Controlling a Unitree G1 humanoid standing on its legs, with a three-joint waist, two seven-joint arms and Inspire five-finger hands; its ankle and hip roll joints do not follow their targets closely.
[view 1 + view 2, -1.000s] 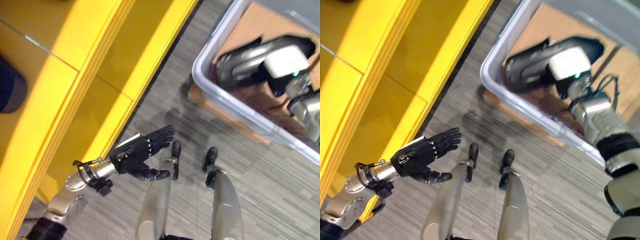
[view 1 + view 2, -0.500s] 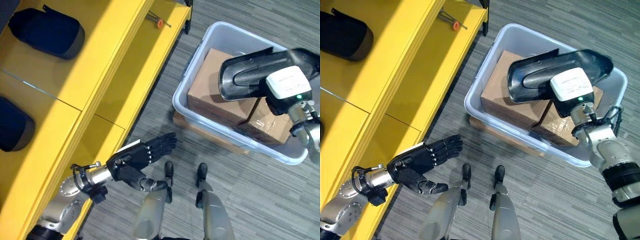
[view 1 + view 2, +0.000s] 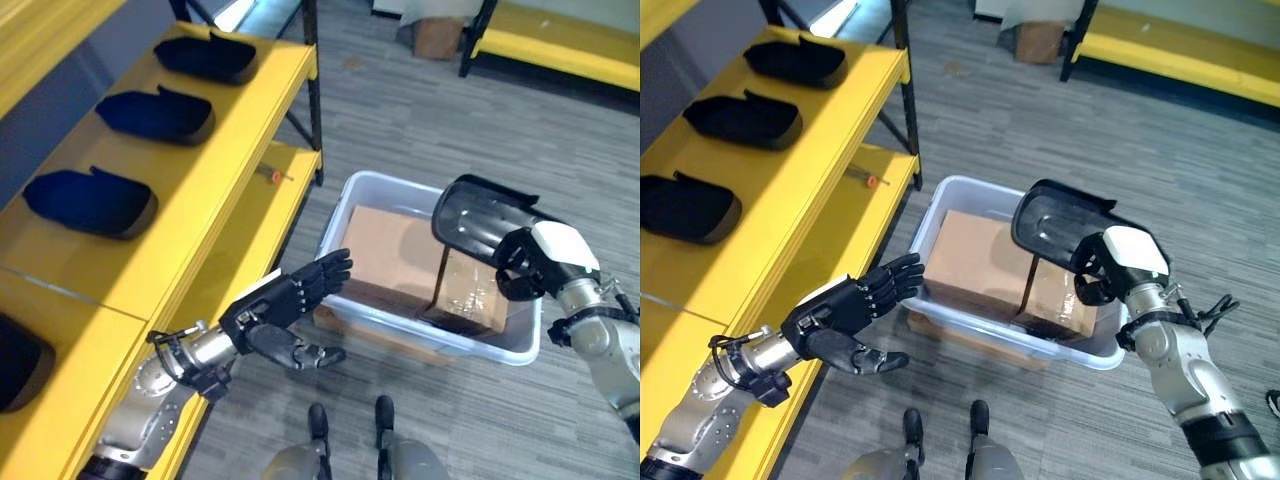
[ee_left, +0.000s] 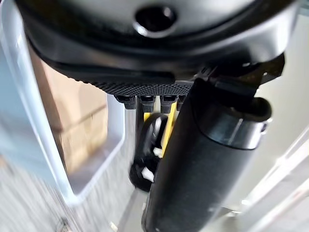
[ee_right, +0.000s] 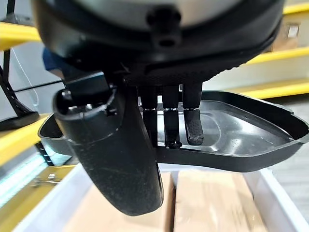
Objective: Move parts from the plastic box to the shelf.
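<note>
Over the plastic box (image 3: 940, 215), the right robot hand (image 3: 1102, 272) holds a dark moulded part (image 3: 1055, 225) lifted clear of the box's contents. Its wrist view shows the fingers (image 5: 166, 121) curled inside the part's hollow and the thumb (image 5: 116, 150) pressed against the outer rim, so the robot hand is clamped on the part. The part is a shallow black tray-like shell, tilted with its open side facing the head camera.

Two brown cardboard cartons (image 3: 975, 255) lie side by side in the pale grey plastic box, which stands on another carton on the grey carpeted floor (image 3: 1040, 130), just beside the lower level of the yellow shelf (image 3: 820, 180).

Four more dark parts (image 3: 715, 120) lie in a row on the upper level of the yellow shelf, set apart from one another. A small tool with an orange end (image 3: 868, 180) lies on the lower level.

The left robot hand (image 3: 845, 312) hangs in the air between the shelf's edge and the box, its fingers (image 3: 895, 280) straight and spread apart, thumb out, holding nothing. A second yellow shelf (image 3: 1170, 45) stands well apart across the floor, with a small carton (image 3: 1038, 40) beside it.
</note>
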